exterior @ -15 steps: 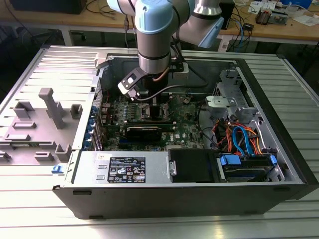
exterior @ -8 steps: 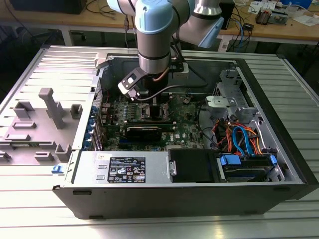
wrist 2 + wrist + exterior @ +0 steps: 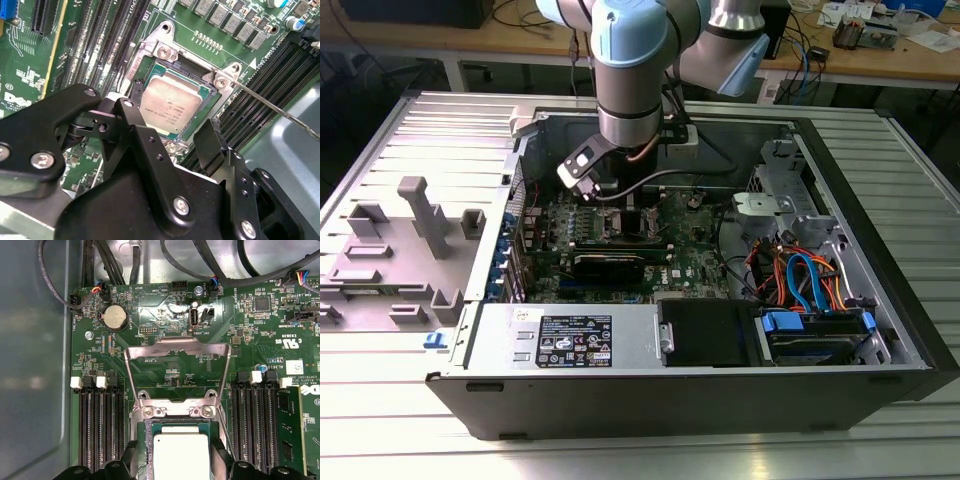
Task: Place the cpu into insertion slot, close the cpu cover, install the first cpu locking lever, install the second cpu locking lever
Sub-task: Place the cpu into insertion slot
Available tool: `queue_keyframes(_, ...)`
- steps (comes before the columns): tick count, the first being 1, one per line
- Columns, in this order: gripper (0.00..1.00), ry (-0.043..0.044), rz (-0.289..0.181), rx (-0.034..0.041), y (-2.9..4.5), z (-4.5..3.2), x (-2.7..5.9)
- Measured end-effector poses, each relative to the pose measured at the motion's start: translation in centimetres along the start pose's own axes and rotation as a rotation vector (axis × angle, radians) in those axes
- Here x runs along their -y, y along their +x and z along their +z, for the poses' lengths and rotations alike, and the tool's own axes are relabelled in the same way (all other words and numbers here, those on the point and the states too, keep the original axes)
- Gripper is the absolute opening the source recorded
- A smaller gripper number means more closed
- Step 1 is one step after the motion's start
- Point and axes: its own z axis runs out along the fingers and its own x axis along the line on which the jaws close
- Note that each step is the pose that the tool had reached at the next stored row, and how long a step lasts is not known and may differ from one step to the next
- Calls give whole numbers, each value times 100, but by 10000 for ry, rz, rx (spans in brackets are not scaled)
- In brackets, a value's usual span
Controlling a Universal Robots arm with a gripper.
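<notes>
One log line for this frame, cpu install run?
step: cpu placement | cpu: lying flat in insertion slot | cpu cover: open, folded back | gripper: open, straddling cpu

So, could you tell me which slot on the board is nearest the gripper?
The square silver-rimmed insertion slot holding the cpu, right at the gripper; the long black memory slots flank it.
</notes>
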Motion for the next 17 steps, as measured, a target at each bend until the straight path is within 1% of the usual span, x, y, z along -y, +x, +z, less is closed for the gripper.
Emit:
queue_keyframes(4,68,1,-1,-6,14,9,0)
queue_keyframes(13,68,2,0,-3,15,12,1)
queue_keyframes(14,68,-1,0,10,16,14,-2)
queue_keyframes(15,68,-1,-8,53,15,13,-6)
queue_keyframes(17,68,4,-76,67,15,12,-9)
